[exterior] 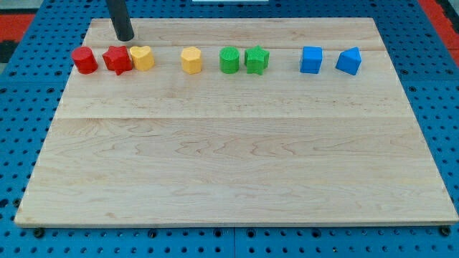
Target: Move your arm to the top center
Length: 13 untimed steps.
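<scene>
My tip (125, 39) rests on the wooden board (229, 143) near its top left corner. It stands just above the red star (117, 60) and the yellow heart (143, 57), apart from both. A row of blocks runs across the top of the board: a red cylinder-like block (84, 60) at the left, then the red star touching the yellow heart, a yellow hexagon (191, 60), a green cylinder (229, 60) next to a green star (256, 59), a blue cube (311, 59) and a blue wedge-like block (348, 61).
The board lies on a blue perforated table (21, 107). A red patch (21, 18) shows at the view's top left and top right corners.
</scene>
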Tool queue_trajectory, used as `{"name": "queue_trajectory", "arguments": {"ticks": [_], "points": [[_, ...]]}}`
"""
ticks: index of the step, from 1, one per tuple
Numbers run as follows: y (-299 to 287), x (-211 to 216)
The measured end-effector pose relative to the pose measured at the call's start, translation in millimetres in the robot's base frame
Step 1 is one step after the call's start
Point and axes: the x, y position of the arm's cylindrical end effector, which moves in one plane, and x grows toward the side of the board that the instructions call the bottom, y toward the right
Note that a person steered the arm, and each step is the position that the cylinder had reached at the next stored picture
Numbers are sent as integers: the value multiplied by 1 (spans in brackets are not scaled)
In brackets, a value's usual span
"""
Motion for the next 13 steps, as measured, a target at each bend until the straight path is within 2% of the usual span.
{"name": "queue_trajectory", "arguments": {"ticks": [2,11,12,13], "points": [[75,-12],[94,-10],[116,-10],[172,-10]]}}
